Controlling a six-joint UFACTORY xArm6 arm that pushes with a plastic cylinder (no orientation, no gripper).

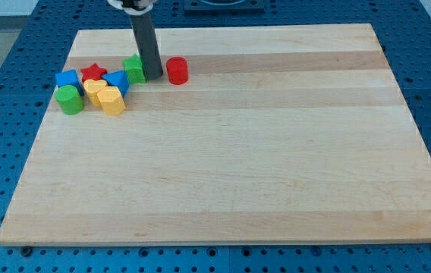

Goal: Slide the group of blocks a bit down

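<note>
A group of blocks sits near the view's top left of the wooden board (231,152). It holds a blue block (67,78), a red star (92,72), a blue block (117,82), a green block (134,68), a green cylinder (70,99), a yellow block (93,90) and a yellow block (111,100). A red cylinder (177,70) stands apart to the right. My tip (155,76) is down on the board between the green block and the red cylinder, right beside the green block.
The board lies on a blue perforated table (3,152). The rod (146,38) comes down from the view's top edge.
</note>
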